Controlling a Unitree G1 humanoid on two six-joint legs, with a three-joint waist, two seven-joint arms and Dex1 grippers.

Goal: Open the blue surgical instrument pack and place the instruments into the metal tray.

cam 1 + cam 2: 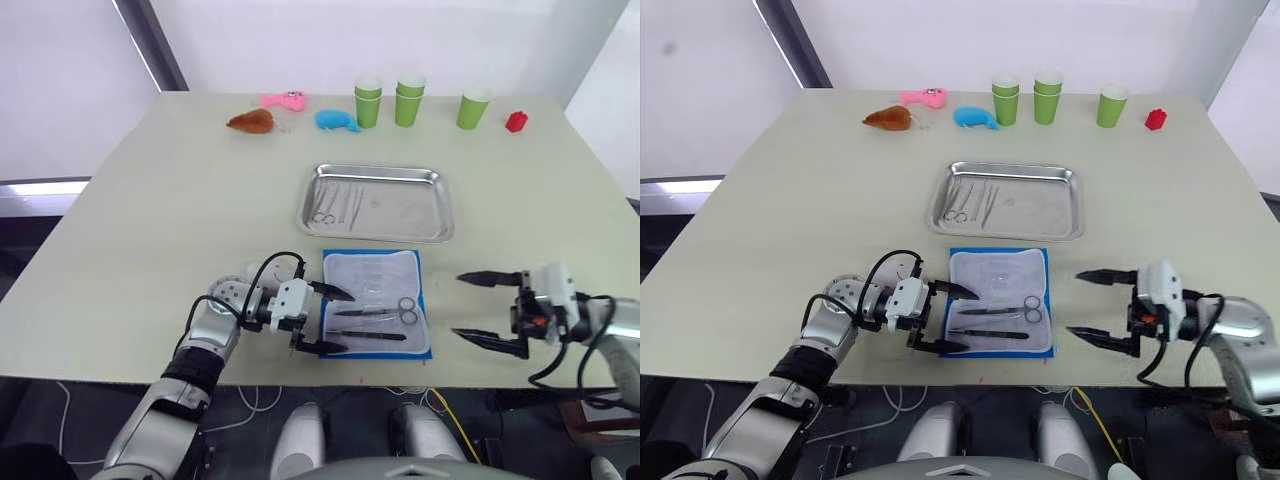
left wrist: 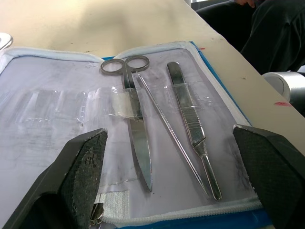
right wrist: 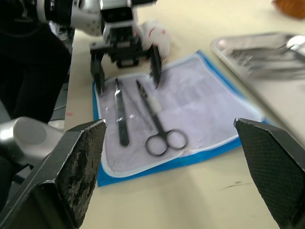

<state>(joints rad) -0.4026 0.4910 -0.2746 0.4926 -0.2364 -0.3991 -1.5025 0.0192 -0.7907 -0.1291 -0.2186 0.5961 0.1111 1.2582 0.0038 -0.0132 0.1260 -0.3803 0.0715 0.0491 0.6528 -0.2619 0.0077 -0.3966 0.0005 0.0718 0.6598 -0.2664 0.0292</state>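
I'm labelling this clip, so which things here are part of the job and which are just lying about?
Job: open blue surgical instrument pack, scissors, forceps, probe, metal tray.
Lying about: three green cup stacks, red block, blue toy, pink toy, brown toy.

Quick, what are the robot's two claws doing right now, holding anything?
Left tool: open, empty, at the edge of the open blue pack, facing the scissors.
Right tool: open, empty, beside the pack.

Pack (image 1: 376,303) blue-edged, lining pale grey (perhaps whitish); scissors (image 2: 130,102) silver; tray (image 1: 378,203) shiny steel.
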